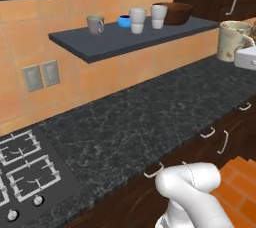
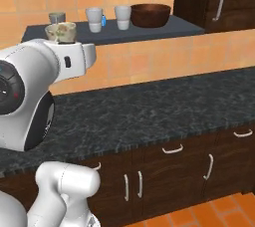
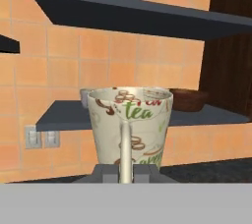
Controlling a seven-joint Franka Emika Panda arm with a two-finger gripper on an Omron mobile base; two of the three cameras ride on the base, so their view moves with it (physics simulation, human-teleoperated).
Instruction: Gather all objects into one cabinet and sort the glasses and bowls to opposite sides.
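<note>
Cream mug [image 3: 130, 127] sits upright in the gripper [image 3: 125, 171], clamped by its handle, above the dark counter [image 1: 150, 117]. On the slate shelf [image 1: 100, 44] stand a grey-green mug [image 1: 95, 24], blue bowl [image 1: 124, 21], two white cups [image 1: 137, 20] and a brown bowl [image 1: 175, 13].

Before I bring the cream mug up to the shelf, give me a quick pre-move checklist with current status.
1. Hand shut on the cream mug by its handle: ok.
2. Mug upright in the hand view: ok.
3. Shelf already holds the grey-green mug, blue bowl, two white cups and brown bowl: ok.
4. Bare shelf space left of the grey-green mug for the held mug: ok.
5. Bowls sorted apart from cups: not ok, the blue bowl sits between the grey-green mug and the cups.
6. Grip firmness on the handle: cannot tell.
</note>
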